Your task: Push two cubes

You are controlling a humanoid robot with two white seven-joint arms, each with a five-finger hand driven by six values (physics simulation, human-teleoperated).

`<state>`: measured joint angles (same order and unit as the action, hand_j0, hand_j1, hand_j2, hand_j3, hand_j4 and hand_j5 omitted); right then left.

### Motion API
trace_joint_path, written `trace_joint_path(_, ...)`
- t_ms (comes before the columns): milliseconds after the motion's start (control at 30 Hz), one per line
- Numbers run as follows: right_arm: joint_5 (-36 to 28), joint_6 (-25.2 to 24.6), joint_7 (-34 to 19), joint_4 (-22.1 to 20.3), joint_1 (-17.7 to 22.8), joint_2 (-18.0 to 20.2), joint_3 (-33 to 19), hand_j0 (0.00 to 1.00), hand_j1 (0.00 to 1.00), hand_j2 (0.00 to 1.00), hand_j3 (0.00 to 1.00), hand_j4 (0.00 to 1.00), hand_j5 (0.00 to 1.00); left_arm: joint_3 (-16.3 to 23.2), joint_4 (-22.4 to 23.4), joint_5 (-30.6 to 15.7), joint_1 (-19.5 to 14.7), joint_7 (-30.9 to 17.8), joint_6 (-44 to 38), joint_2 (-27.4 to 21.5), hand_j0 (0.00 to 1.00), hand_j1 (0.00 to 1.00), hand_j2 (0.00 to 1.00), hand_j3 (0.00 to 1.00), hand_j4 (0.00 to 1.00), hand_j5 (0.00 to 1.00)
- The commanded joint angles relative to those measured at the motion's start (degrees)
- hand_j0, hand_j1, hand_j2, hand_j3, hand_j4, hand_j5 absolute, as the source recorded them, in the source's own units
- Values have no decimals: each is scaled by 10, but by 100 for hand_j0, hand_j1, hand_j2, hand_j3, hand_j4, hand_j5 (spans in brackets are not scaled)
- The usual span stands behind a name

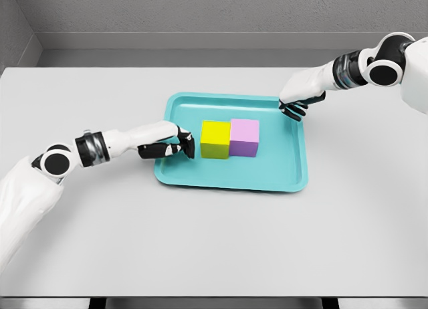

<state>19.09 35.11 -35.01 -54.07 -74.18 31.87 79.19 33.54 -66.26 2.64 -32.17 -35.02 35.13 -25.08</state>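
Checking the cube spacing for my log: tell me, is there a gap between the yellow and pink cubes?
No, the yellow cube and pink cube sit side by side, faces touching, on the teal tray.

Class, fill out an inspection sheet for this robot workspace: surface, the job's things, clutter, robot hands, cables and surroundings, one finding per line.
Surface: light grey table, with a teal tray near its middle.
Job's things: yellow cube and pink cube stand side by side in the tray, faces touching, yellow on the picture's left.
Clutter: nothing seen.
Robot hands: left robot hand lies over the tray's left edge, fingers curled, fingertips close beside the yellow cube; contact cannot be told. Right robot hand is at the tray's far right corner, fingers bent down, holding nothing.
Cables: nothing seen.
Surroundings: grey walls behind and to the left.
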Motion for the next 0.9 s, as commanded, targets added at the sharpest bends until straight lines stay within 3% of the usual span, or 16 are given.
trace_joint_path(0,-5,-1,0,0,0,-1,0,16,16,16,16,16,16,-2,-4,-7,-1,0,-1,-2,35,35,35,35,35,35)
trace_joint_path(200,-8,-1,0,-3,-1,2,-1,16,16,16,16,16,16,-2,-19,-8,1,0,-1,-4,35,35,35,35,35,35)
trace_joint_path(300,-13,-1,0,-2,-1,6,-1,16,16,16,16,16,16,-13,-74,-69,4,0,-1,-103,37,37,37,37,37,37)
trace_joint_path(400,-18,-1,0,-1,-4,43,-26,16,16,16,16,16,16,-22,-142,-75,49,0,-1,-106,37,37,37,37,37,37)
trace_joint_path(467,-26,-1,0,4,2,95,-59,17,17,17,17,17,17,-22,-153,-70,62,0,-1,-102,37,37,37,37,37,37)
trace_joint_path(567,-26,-1,0,45,6,131,-93,23,23,23,23,23,23,-24,-153,-75,56,0,-1,-106,37,37,37,37,37,37)
trace_joint_path(600,-26,-1,0,48,6,134,-93,31,31,31,31,31,31,-24,-152,-73,57,0,-1,-106,37,37,37,37,37,37)
trace_joint_path(633,-26,-1,0,56,6,134,-93,35,35,35,35,35,35,-27,-142,-71,55,0,-1,-111,53,53,53,53,53,53)
trace_joint_path(667,-26,-1,0,56,9,134,-93,41,41,41,41,41,41,-85,-121,-70,56,0,-1,-147,99,99,99,99,99,99)
trace_joint_path(700,-26,-1,0,56,10,134,-93,56,56,56,56,56,56,-130,-111,-70,65,0,-1,-161,100,100,100,100,100,100)
trace_joint_path(733,-26,-1,0,56,10,134,-93,97,97,97,97,97,97,-133,-112,-70,66,0,-1,-154,100,100,100,100,100,100)
trace_joint_path(867,-22,-1,0,51,10,134,-92,100,100,100,100,100,100,-135,-84,-68,67,0,-1,-162,100,100,100,100,100,100)
